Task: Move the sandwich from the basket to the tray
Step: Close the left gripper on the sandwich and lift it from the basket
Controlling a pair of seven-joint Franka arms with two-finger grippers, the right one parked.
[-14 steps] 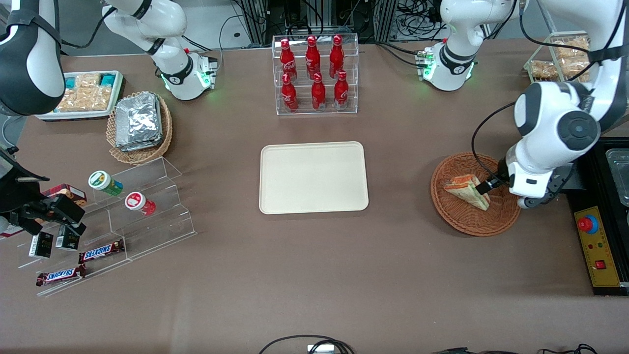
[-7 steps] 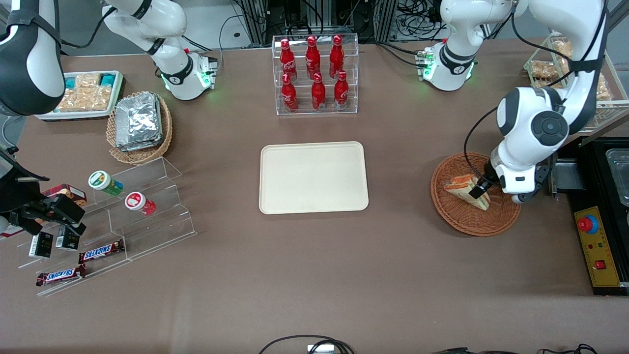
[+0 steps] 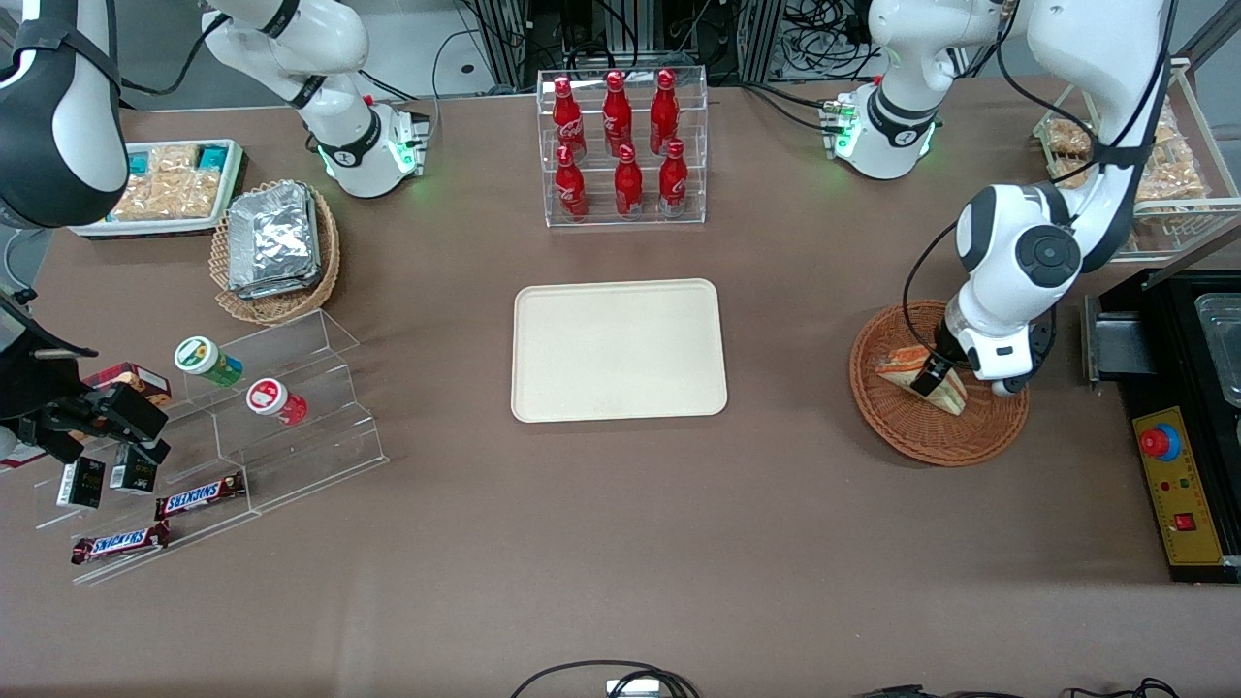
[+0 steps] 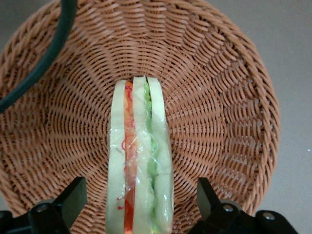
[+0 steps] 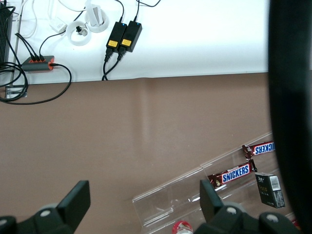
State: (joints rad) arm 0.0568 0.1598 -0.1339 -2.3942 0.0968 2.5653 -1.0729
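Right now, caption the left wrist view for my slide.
Open gripper straddling the plastic-wrapped triangular sandwich in the reddish-brown wicker basket.

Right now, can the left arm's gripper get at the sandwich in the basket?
Probably yes. The gripper is open directly over the sandwich, one finger on each side, and nothing else lies in the basket to block it.

Reddish-brown woven basket (image 4: 219, 97); pale sandwich (image 4: 141, 161) with orange, green layers.
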